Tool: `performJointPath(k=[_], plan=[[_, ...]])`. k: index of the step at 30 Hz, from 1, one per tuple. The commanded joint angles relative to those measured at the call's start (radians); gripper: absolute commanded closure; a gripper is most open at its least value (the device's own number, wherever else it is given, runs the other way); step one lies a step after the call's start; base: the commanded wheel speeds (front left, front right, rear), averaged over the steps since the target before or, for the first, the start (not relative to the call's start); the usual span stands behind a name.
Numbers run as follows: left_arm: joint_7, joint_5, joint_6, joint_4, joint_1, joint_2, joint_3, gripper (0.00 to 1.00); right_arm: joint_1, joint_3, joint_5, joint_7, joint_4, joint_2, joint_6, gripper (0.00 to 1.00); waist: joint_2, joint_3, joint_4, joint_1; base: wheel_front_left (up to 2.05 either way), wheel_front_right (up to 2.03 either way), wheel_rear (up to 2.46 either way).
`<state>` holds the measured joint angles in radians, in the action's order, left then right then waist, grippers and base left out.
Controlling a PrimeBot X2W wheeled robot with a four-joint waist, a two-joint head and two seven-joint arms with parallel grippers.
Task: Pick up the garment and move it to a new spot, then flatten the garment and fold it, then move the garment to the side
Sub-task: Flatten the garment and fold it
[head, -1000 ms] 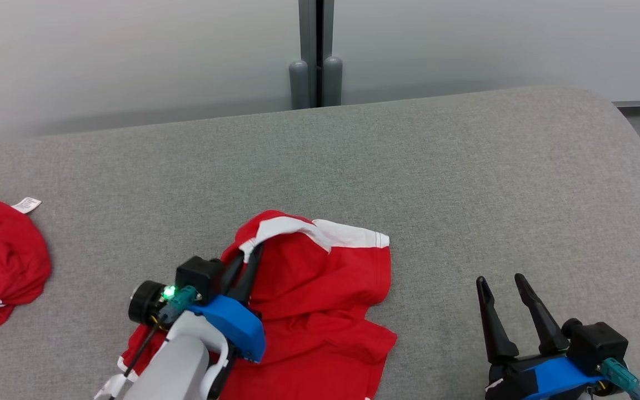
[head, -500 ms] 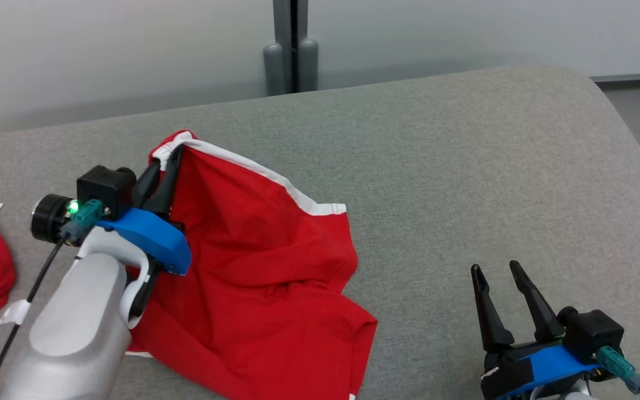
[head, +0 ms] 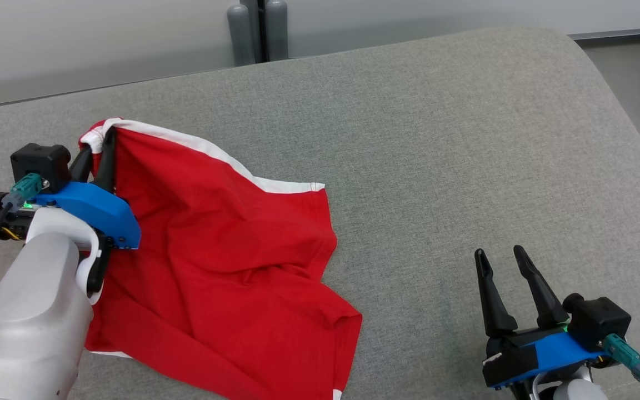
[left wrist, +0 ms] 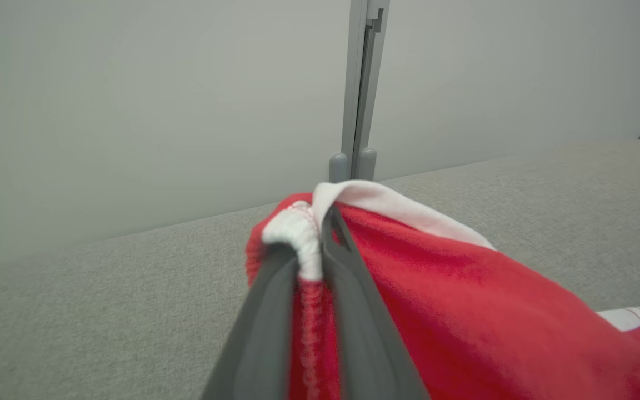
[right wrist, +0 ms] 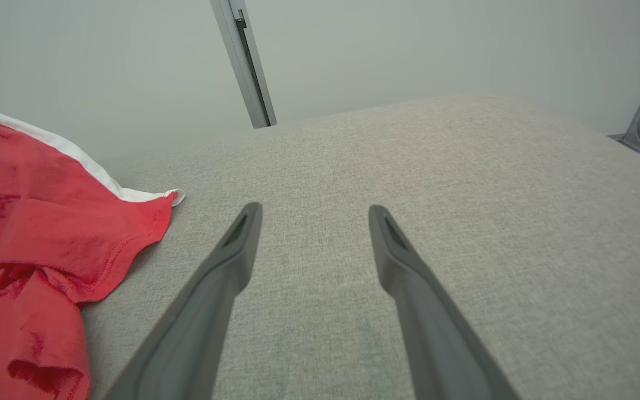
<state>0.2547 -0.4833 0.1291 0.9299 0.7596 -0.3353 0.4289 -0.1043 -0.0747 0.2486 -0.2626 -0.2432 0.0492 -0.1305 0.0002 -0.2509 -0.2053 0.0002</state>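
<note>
Since a second ago, left gripper [head: 102, 139] [left wrist: 311, 239] has drawn its corner toward the counter's [head: 436, 139] far left. The garment [head: 214, 239] [left wrist: 464, 311] [right wrist: 36, 222], bunched then, now lies pulled out broad. Head camera has swung too; wall post [head: 259, 28] sits further left.

Left jaws pressed together on a white-trimmed corner, held raised above the grey fabric top.

Garment: red knit, white band [head: 198, 150] along the far edge, creases fanning from the pinch toward the near right corner. Lies on the counter's left half.

Right gripper [head: 499, 251] [right wrist: 314, 210] well apart to the right, jaws spread, nothing between.

Near hem cut off at the head view's bottom edge. Left side hidden behind the pale forearm [head: 31, 322]. Kind of garment unclear.
</note>
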Motion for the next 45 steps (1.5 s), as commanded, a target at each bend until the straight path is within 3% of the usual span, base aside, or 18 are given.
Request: performJointPath(k=[1,5,25,35,45], plan=[[0.006,-0.001,0.001,0.008,0.013,0.008,0.001,0.0,-0.018,0.001,0.007,-0.003,0.0,0.002,0.0,0.0,-0.0002,-0.001,0.005,-0.0002,0.0,0.0,0.0],[0.011,-0.002,0.001,-0.001,-0.022,0.005,0.006,0.0,-0.016,-0.002,0.009,-0.003,-0.004,0.002,0.0,0.0,-0.0002,0.008,0.018,-0.0002,0.0,0.0,0.0],[0.011,0.107,-0.025,-0.408,-0.421,0.045,-0.171,0.0,0.055,0.011,-0.017,-0.003,-0.018,0.002,0.0,0.0,-0.0002,0.14,0.164,-0.0002,0.0,0.0,0.0],[0.011,0.246,-0.057,-0.704,-0.656,0.118,-0.341,0.0,0.088,0.008,-0.015,-0.003,-0.025,0.003,0.0,0.0,-0.0002,0.181,0.216,-0.0002,0.0,0.0,0.0],[0.011,0.349,-0.042,-0.836,-0.822,0.206,-0.448,0.0,0.115,0.001,-0.025,-0.003,-0.036,0.003,0.0,0.0,-0.0002,0.214,0.234,-0.0002,0.0,0.0,0.0]])
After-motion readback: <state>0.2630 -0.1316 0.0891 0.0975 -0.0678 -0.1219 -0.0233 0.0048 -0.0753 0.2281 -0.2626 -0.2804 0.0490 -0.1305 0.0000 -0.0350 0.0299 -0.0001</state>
